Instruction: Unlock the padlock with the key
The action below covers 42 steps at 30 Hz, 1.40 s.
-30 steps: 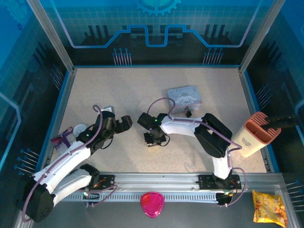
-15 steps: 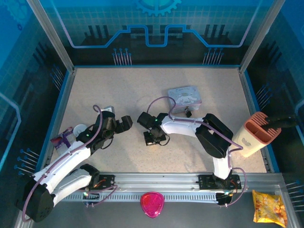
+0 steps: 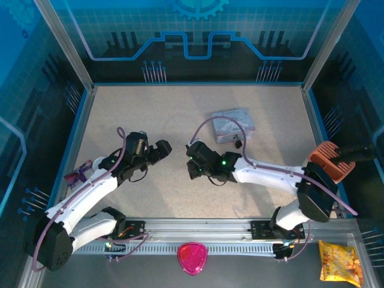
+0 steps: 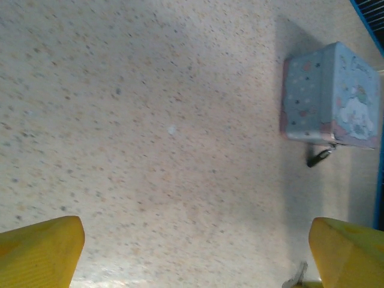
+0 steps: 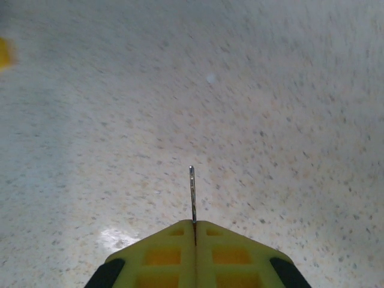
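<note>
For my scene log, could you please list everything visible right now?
tin: one, pale blue with cartoon print, far centre-right of table
padlock: one, dark, just in front of the tin
key: one, silvery, pinched in the right gripper
holder: one, salmon, right table edge
snack bag: one, yellow, near right corner, off the table
pink object: one, in front of the base rail
purple-and-white item: one, left table edge
table: one, speckled beige
left gripper: open, centre-left
right gripper: shut on the key
</note>
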Tool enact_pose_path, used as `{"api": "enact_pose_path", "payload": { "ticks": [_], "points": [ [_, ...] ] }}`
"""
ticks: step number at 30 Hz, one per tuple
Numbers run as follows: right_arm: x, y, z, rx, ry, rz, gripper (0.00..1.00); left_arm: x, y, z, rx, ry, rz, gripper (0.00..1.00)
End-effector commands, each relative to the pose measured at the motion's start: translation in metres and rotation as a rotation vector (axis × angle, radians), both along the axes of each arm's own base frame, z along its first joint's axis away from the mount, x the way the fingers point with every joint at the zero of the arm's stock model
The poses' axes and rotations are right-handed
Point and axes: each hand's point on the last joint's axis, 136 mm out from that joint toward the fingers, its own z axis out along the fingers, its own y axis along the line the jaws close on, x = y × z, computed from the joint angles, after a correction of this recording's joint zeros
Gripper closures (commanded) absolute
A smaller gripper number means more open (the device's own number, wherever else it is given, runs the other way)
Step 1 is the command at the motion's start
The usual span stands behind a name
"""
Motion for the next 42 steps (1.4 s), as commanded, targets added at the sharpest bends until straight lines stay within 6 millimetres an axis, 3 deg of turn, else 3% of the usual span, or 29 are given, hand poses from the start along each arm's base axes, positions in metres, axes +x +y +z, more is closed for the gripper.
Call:
{"api": "enact_pose_path", "payload": {
  "ticks": [1, 8, 23, 42],
  "points": [
    [0.008, 0.011, 0.041, 0.038, -0.280, 0.042, 1.00, -0.004, -0.023, 0.015, -0.156, 0.063, -0.015, 0.10],
    [0.008, 0.018, 0.061, 0.111, -0.383, 0.055, 1.00, -0.003, -0.043, 0.041, -0.212, -0.001, -0.078, 0.33],
    [0.002, 0.037, 0.054, 0.097, -0.408, 0.081, 1.00, -0.008, -0.064, 0.058, -0.212, -0.020, -0.144, 0.44],
    [0.004, 0.038, 0.058, 0.104, -0.436, 0.053, 1.00, -0.012, -0.074, 0.056, -0.191, 0.007, -0.168, 0.71]
  ]
}}
